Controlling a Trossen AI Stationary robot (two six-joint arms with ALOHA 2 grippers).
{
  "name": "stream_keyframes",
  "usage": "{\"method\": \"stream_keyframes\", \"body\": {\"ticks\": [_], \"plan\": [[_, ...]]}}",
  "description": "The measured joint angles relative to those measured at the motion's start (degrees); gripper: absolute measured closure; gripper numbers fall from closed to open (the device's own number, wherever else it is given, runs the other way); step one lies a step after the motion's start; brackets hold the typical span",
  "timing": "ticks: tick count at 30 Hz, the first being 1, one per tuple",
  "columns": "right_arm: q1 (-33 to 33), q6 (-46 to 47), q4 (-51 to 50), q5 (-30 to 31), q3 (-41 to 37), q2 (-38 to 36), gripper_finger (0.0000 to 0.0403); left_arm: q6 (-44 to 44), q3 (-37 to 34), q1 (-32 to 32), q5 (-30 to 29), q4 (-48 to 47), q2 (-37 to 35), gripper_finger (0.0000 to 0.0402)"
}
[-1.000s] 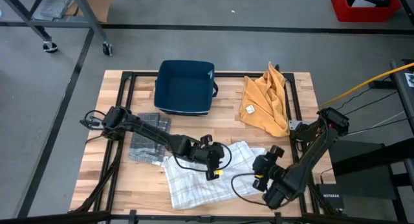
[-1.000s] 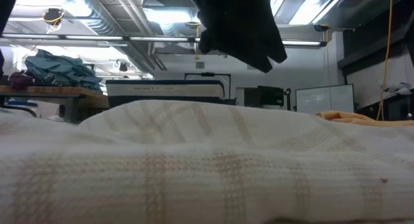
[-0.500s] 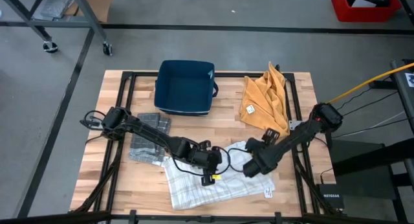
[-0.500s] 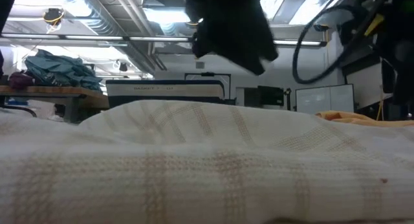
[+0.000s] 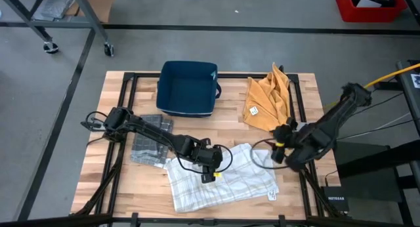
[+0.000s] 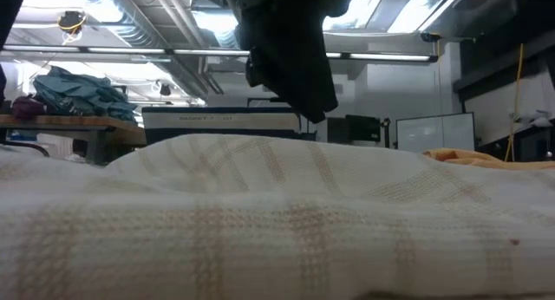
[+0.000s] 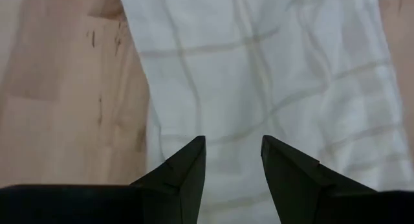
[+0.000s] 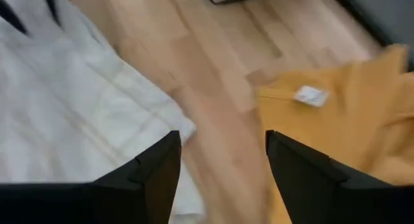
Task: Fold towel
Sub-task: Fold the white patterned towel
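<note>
From the left wrist, the left pincer (image 7: 233, 153) shows its two dark fingers (image 7: 187, 169) standing parted with a gap between the tips, nothing gripped between them. Beneath and beyond them spreads the white towel (image 7: 272, 75), crossed by faint checked lines. Beside the towel's edge lies the pale wooden tabletop (image 7: 65, 88), marked with small dark scuffs.

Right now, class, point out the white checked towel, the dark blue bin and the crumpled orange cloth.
white checked towel (image 5: 230, 184), high view, its flat middle.
dark blue bin (image 5: 186, 89), high view, its inner floor.
crumpled orange cloth (image 5: 269, 105), high view, its middle folds.
</note>
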Motion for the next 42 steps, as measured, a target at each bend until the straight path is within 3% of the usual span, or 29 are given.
{"method": "stream_keyframes", "body": {"ticks": [6,12,23,42], "plan": [[4.9,13.9,22.8,0.6,-22.3,-15.1,0.0173,1.6,0.0,2.3,0.0,2.5,0.0,0.0259],[4.7,20.4,44.1,0.1,-34.6,-17.2,0.0173,1.6,0.0,5.4,-0.1,6.4,0.0,0.0259],[1.2,33.5,45.6,-5.0,-35.3,-11.4,0.0173,-1.4,0.0,7.3,-0.3,17.6,2.5,0.0259],[-8.9,29.0,56.6,-13.9,-35.2,-2.5,0.0173,-6.2,0.0,3.9,-0.2,18.0,11.4,0.0259]]}}
